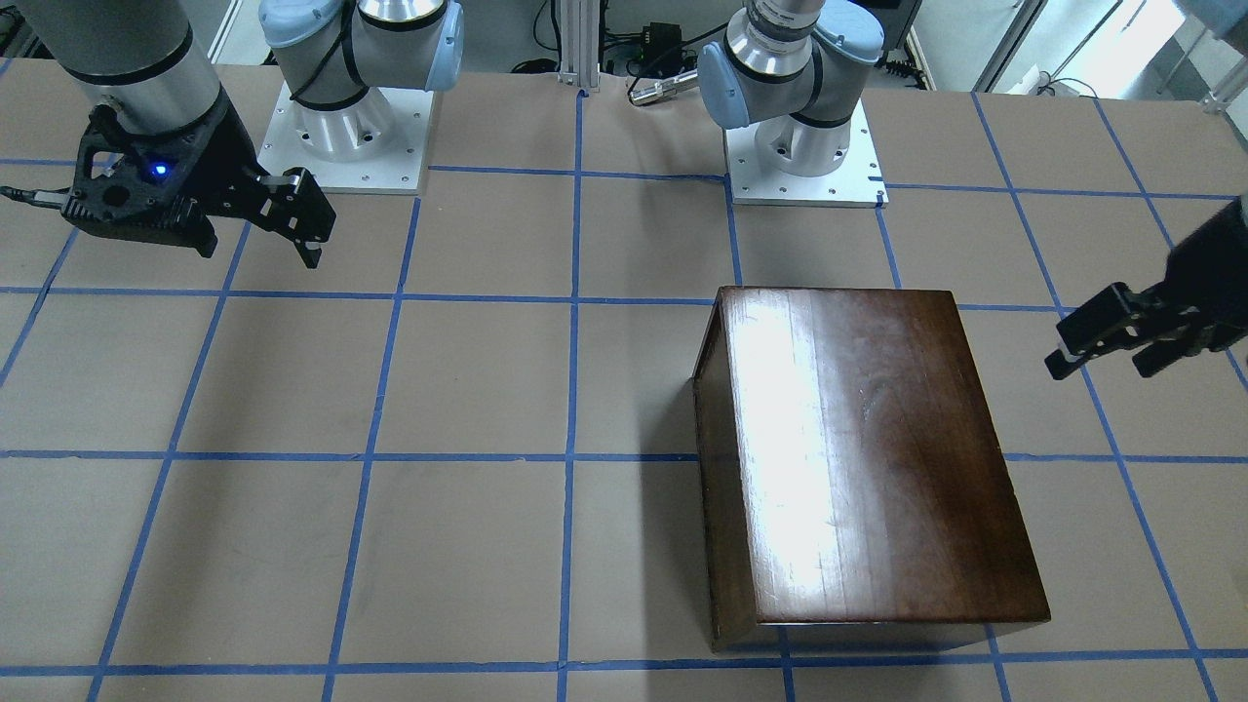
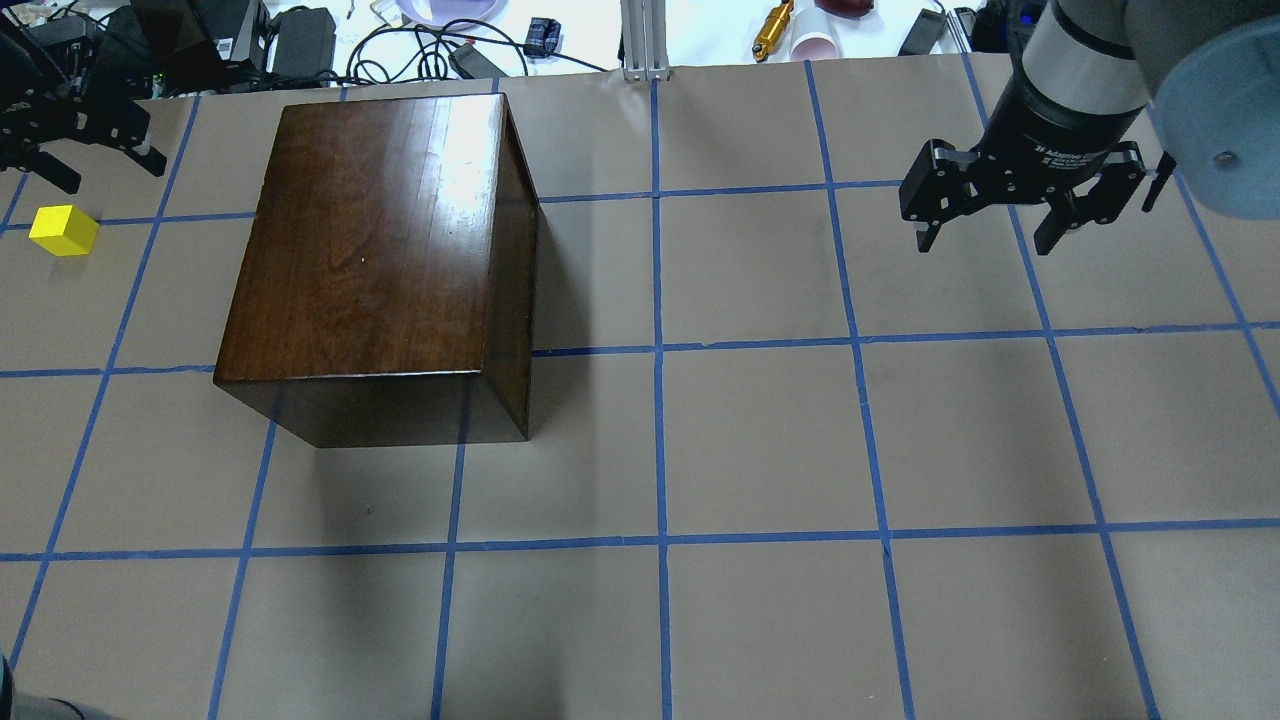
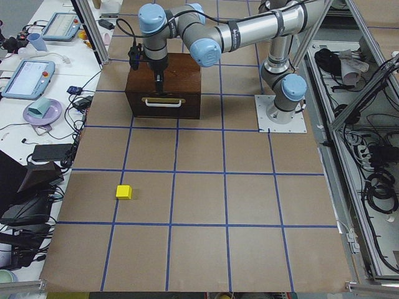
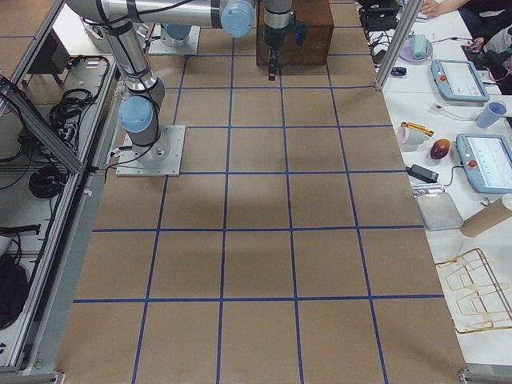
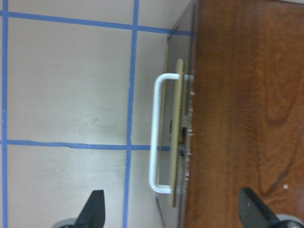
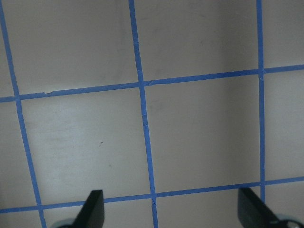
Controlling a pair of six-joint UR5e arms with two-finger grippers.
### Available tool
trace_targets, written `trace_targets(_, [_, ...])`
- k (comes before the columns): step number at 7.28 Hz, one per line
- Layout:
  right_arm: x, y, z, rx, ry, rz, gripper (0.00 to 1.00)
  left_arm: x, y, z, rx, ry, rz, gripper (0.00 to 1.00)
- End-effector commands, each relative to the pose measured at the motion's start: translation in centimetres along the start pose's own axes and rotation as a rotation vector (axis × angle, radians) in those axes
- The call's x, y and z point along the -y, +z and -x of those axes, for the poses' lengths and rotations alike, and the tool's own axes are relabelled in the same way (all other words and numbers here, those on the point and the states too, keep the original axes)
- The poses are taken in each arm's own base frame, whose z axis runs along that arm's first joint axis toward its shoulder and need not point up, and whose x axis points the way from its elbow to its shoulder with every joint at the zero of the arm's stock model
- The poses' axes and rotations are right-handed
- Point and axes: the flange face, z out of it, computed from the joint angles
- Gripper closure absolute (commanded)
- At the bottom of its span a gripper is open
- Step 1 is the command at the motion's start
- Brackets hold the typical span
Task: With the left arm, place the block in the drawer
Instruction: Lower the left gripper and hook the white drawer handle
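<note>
The yellow block (image 2: 64, 230) lies on the table left of the dark wooden box (image 2: 370, 240); it also shows in the exterior left view (image 3: 124, 192). The drawer is shut; its dark front panel (image 3: 163, 103) carries a white handle (image 5: 156, 133). My left gripper (image 2: 110, 175) hangs open and empty above the handle side of the box, and its fingertips (image 5: 95, 211) show wide apart in the left wrist view. My right gripper (image 2: 988, 245) is open and empty over bare table at the far right, well away from the box.
Blue tape lines grid the brown table cover (image 2: 760, 430). The two arm bases (image 1: 341, 136) stand at the robot's edge. Cables, cups and tablets (image 3: 28, 71) lie on the side bench beyond the table's far edge.
</note>
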Motion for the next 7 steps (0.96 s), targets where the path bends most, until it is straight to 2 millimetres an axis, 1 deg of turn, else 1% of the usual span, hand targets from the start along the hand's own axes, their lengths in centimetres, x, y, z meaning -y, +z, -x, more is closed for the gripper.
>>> trace_targets(1, [0.0,0.0,0.0,0.000,0.000,0.000,0.00,2.0,4.5,2.7,-0.096,0.055,0.013,0.00])
trace_targets(3, [0.0,0.0,0.0,0.000,0.000,0.000,0.00,3.1,8.5,3.7,-0.142,0.082,0.049,0.00])
trace_targets(4, [0.0,0.0,0.0,0.000,0.000,0.000,0.00,3.4,10.3,3.8,-0.184,0.096,0.059,0.00])
trace_targets(6, [0.0,0.0,0.0,0.000,0.000,0.000,0.00,2.8,13.3,4.0,-0.216,0.112,0.102,0.00])
trace_targets(7, [0.0,0.0,0.0,0.000,0.000,0.000,0.00,2.6,14.4,3.9,-0.225,0.109,0.100,0.00])
